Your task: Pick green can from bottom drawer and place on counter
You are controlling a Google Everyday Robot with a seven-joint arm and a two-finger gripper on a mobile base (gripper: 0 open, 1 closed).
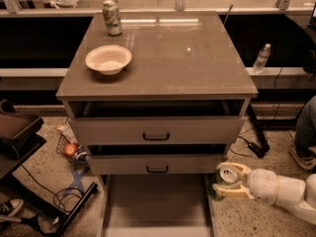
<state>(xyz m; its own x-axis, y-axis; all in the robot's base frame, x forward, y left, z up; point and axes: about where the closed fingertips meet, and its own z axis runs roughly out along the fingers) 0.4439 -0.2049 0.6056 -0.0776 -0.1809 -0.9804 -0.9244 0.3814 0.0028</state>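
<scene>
Hand [219,180]: low right, just outside the right wall of the pulled-out bottom drawer [155,201]; fingers clamped on either side of the green can [226,177], silver top facing up. Surface [187,58]: white bowl [108,59] front left; pale can [112,18] behind it.

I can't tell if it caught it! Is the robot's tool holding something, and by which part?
Yes. The tool, low at the right of the bottom drawer, grips the green can around its sides.
</scene>
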